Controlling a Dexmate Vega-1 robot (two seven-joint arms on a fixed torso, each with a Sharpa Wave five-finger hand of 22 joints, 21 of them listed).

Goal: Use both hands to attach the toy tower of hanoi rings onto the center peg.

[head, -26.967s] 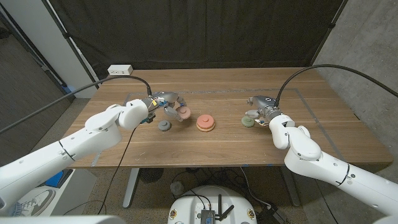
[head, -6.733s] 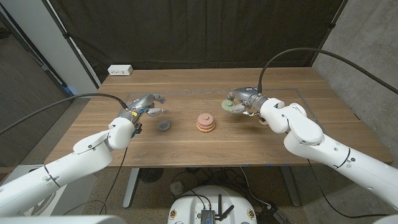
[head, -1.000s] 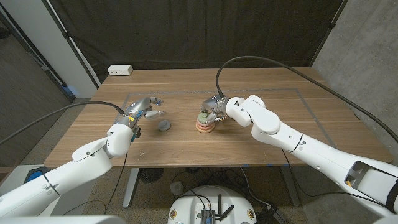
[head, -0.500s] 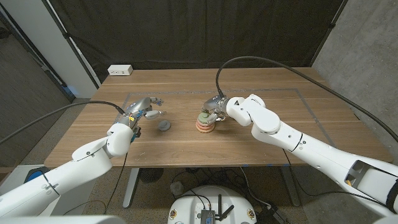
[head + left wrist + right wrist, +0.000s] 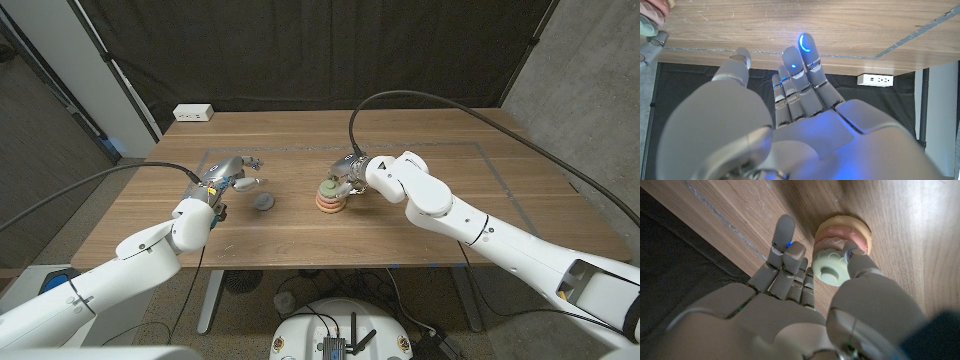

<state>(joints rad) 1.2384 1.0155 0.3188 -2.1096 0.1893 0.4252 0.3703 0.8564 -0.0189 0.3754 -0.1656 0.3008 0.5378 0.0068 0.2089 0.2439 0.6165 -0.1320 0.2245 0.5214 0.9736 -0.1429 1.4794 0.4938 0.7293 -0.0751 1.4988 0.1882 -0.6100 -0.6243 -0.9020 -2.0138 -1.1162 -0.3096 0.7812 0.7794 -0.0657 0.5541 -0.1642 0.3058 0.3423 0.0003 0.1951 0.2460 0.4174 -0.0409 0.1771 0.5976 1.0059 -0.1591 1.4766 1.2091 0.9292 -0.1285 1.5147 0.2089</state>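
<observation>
Right hand [image 5: 352, 177] is letting go of the green ring [image 5: 830, 268] on top of the center peg's stack [image 5: 330, 201]; released off-axis, it may slide off. Left hand [image 5: 232, 172] (fingers apart, holding nothing) waits near the grey ring [image 5: 264, 201].

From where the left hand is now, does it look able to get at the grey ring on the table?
Probably yes. The left hand is open and holds nothing, the grey ring lies near it with bare table between, and the right hand is busy at the stack.
</observation>
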